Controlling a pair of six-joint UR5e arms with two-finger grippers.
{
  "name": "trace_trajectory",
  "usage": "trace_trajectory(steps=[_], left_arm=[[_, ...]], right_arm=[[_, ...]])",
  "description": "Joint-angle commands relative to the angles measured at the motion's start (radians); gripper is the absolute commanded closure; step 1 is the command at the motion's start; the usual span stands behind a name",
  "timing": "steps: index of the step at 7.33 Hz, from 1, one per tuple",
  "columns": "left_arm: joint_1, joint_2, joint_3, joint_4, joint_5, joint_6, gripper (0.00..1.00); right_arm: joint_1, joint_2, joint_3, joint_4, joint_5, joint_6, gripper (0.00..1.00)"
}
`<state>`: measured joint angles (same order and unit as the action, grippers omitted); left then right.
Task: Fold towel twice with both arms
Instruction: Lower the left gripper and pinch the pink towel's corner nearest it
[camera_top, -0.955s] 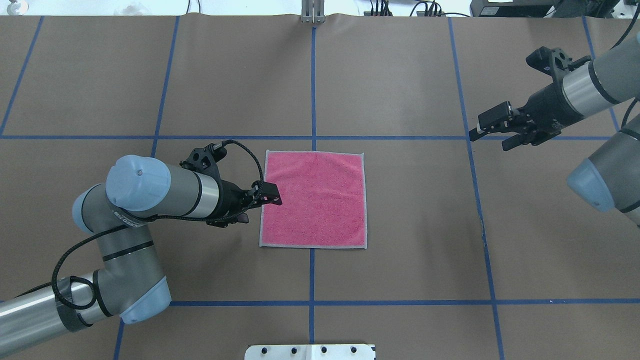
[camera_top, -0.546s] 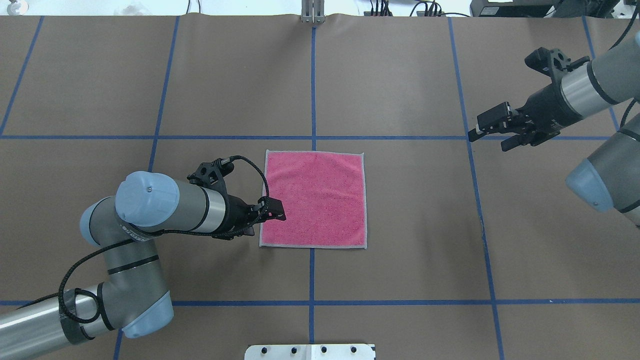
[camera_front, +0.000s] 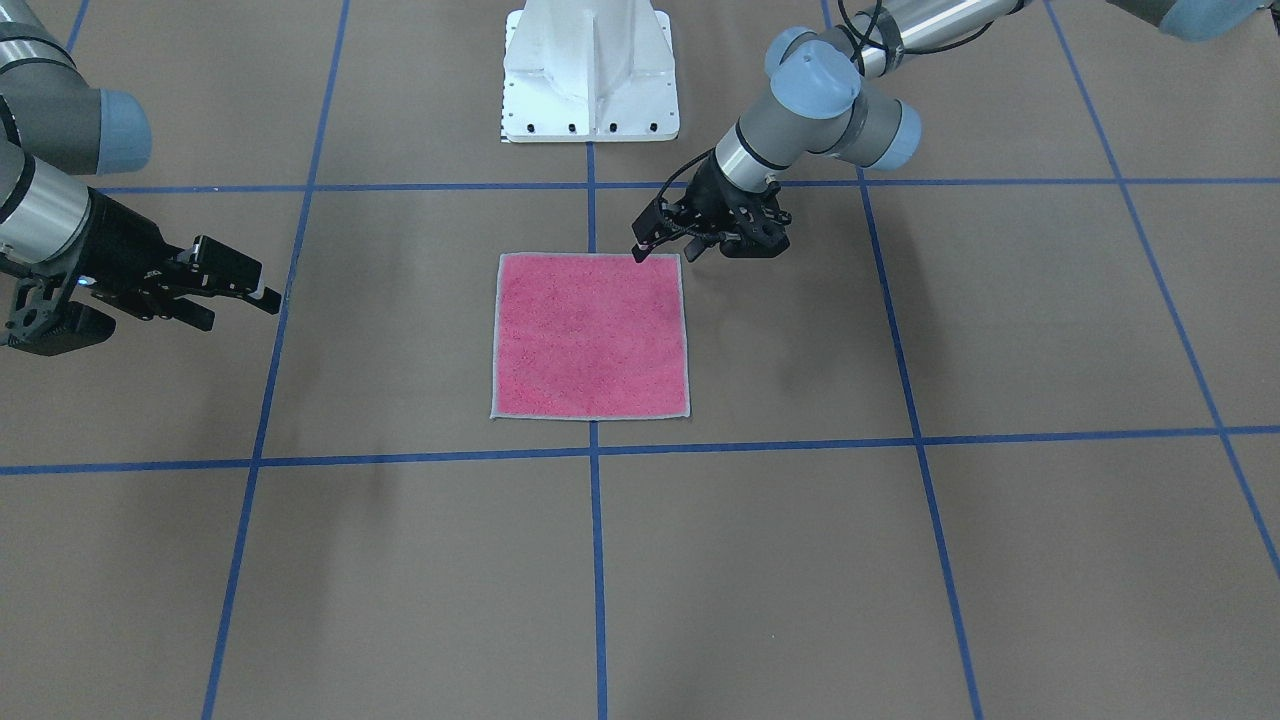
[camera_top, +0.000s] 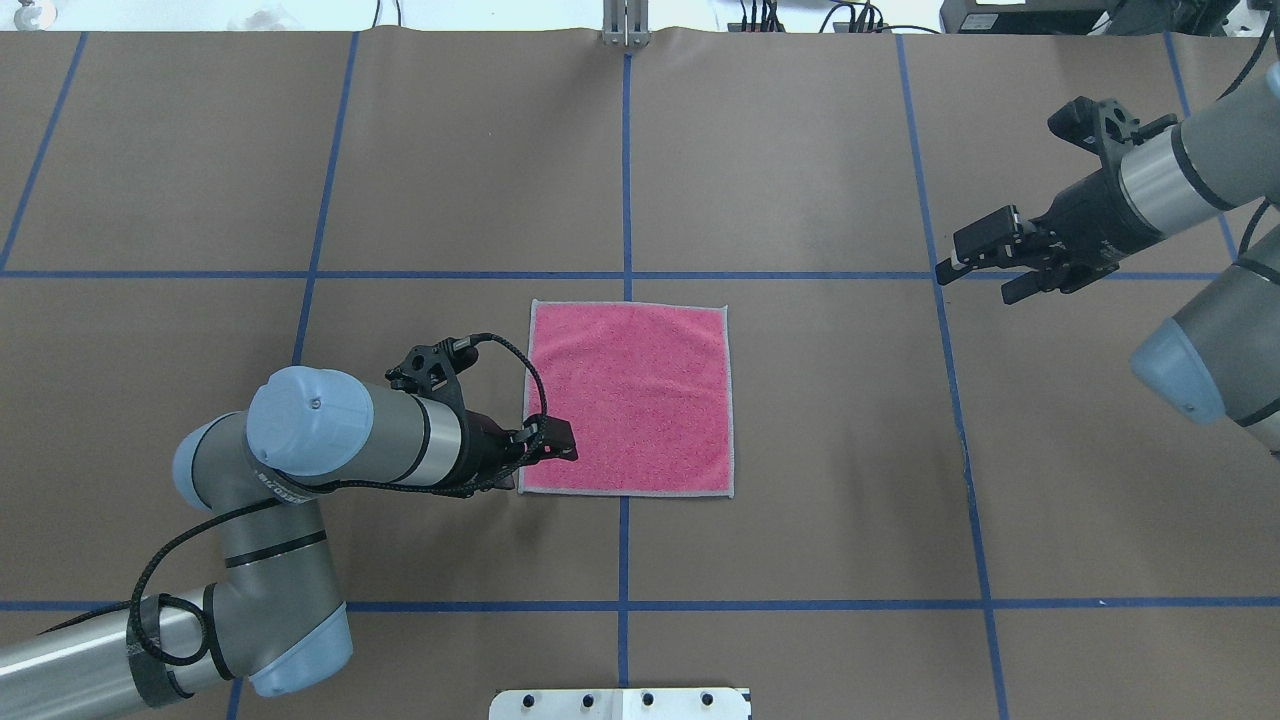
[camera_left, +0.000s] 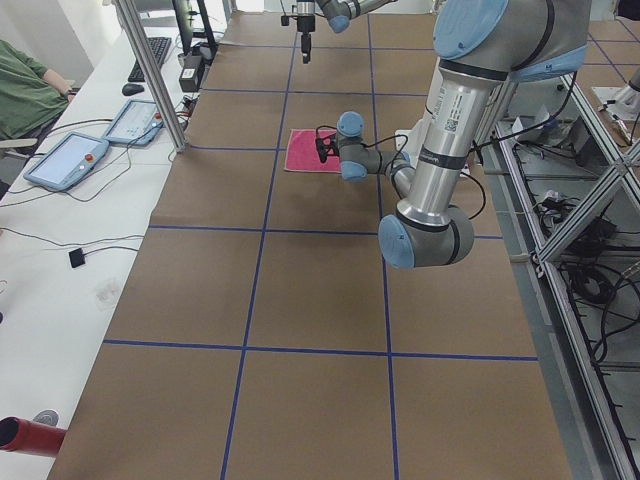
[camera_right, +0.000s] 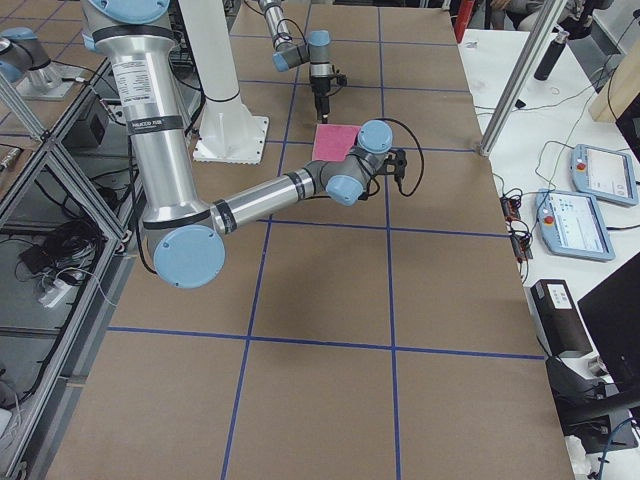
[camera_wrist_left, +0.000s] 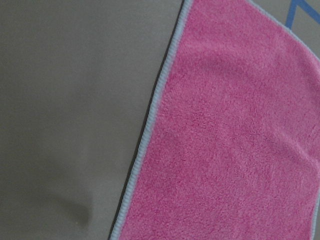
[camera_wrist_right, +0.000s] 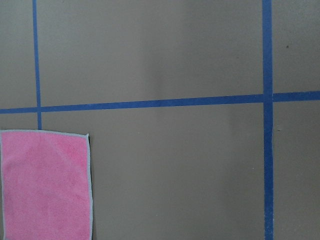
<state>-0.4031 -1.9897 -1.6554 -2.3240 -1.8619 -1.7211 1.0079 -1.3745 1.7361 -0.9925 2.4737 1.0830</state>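
Note:
The towel lies flat at the table's centre, pink face up with a pale grey border, also seen from the front. My left gripper hovers open over its left edge close to the near-left corner, holding nothing; from across the table that gripper sits at the towel's corner nearest the base. The left wrist view shows the towel's edge and pink face and bare table. My right gripper is open and empty, far to the towel's right, its camera catching a towel corner.
Blue tape lines grid the brown table cover. The white pedestal base stands at the near edge. A metal post rises at the far edge. A side desk holds tablets beside a seated person.
My left gripper has slid along the towel's left edge toward the near-left corner. The right arm has barely moved. The towel lies unchanged.

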Motion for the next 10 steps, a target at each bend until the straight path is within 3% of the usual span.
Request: trace_trajectory(steps=[1, 10], left_arm=[[0.009, -0.001, 0.005, 0.0, 0.001, 0.0, 0.09], [0.013, -0.035, 0.051, -0.003, 0.001, 0.002, 0.08]], right_arm=[[0.0, 0.0, -0.001, 0.0, 0.001, 0.0, 0.0], [0.003, -0.003, 0.003, 0.0, 0.004, -0.002, 0.0]])
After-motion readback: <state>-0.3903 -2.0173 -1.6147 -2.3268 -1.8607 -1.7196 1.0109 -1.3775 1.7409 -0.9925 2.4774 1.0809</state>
